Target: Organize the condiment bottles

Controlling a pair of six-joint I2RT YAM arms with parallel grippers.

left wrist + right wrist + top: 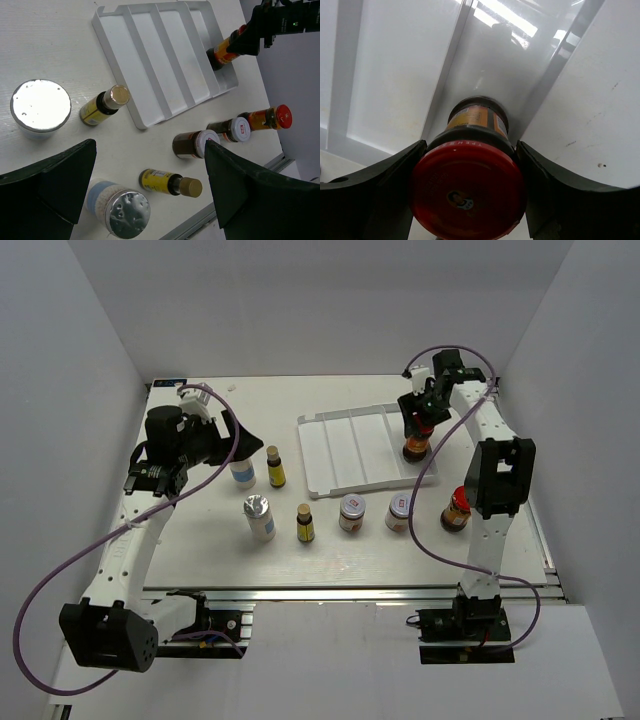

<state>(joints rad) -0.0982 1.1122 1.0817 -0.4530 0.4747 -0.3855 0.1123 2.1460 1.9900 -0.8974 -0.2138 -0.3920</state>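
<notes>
Right now your right gripper (470, 146) pinches a red-capped bottle (470, 192) by its cap, with both fingers (380, 180) pressed against the sides of the lid. That bottle stands upright in the rightmost channel of the tray (340, 445), towards the tray's near end. You cannot tell from these views whether its base rests on the tray floor. Your left gripper (150, 145) hangs spread wide above the left half of the table (200, 540), holding nothing, and from above a white bottle (242, 472) shows just beside it, partly hidden under it. Next to that bottle, on the tray side, stands an amber bottle (275, 467). In a row closer to you, from left to right, stand the second white bottle (259, 517), the second amber bottle (305, 524), the left jar (351, 513) and the right jar (398, 510). Past the tray's near right corner stands the other red-capped bottle (456, 510). All seven of these stand upright on the table, outside the tray.
</notes>
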